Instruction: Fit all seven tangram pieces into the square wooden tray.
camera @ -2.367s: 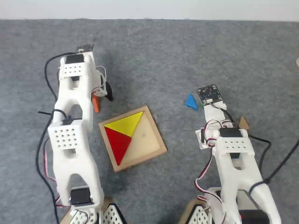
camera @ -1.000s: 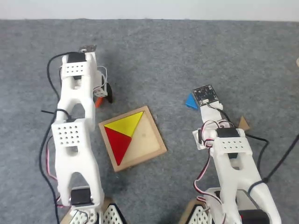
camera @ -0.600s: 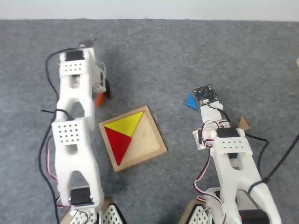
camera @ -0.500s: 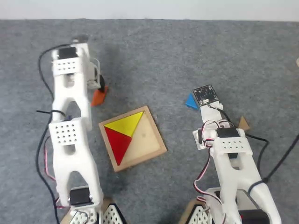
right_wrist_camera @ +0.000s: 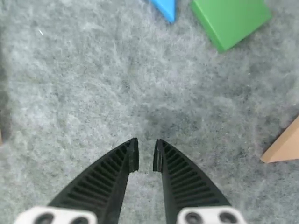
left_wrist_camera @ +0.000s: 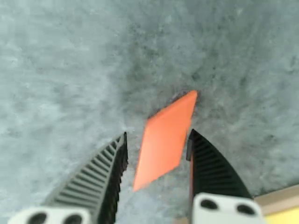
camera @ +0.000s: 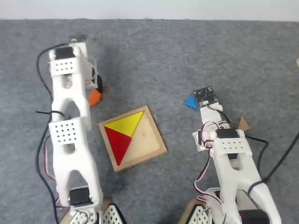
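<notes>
Grey felt (camera: 168, 60) is covering the table, with two white arms reaching away from the near edge. Nearest, between the arms, the square wooden tray (camera: 145, 137) is lying turned at an angle. A red triangle (camera: 117, 142) and a yellow triangle (camera: 125, 123) are filling its left half, and the other half is showing bare wood. Off to the right, beside the right arm, a tan piece (camera: 243, 123) is lying on the felt.

Farther on, the right gripper (right_wrist_camera: 145, 156) is pointing down at bare felt, its fingers drawn almost together with a thin gap and gripping nothing. Just beyond it, a green piece (right_wrist_camera: 230, 18) and a blue piece (camera: 190, 101) are lying close together. From above, the arm's wrist is hiding most of the green one.

Farthest away, just beyond the tray's far left corner, the left gripper (left_wrist_camera: 158, 136) is standing spread apart around an orange parallelogram (left_wrist_camera: 166, 135). One finger is touching the piece's edge, while a gap is showing on the other side. From above, the left arm is covering part of that piece.
</notes>
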{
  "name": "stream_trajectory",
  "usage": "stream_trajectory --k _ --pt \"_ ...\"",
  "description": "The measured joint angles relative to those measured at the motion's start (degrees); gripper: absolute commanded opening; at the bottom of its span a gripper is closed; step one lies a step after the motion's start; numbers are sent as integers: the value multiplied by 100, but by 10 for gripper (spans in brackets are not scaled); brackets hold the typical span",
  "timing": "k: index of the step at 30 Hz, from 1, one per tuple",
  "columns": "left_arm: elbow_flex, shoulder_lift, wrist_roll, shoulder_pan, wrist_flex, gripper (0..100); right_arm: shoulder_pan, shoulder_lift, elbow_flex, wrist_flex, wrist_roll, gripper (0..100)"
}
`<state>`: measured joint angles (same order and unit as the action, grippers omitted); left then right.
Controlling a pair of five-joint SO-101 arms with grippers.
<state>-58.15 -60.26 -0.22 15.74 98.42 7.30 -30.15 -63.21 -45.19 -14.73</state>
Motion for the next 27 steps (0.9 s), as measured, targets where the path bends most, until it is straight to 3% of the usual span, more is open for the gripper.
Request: stream_trajectory --k 4,9,17,27 --pt "-62 -404 -18 -79 -9 200 0 18 0 0 0 73" --pt "-255 -492 -18 -97 9 77 0 18 0 0 0 73" --pt "-290 -501 -176 -193 26 8 0 18 0 0 0 73" --pt "44 -18 -167 -237 26 11 0 18 0 0 0 73"
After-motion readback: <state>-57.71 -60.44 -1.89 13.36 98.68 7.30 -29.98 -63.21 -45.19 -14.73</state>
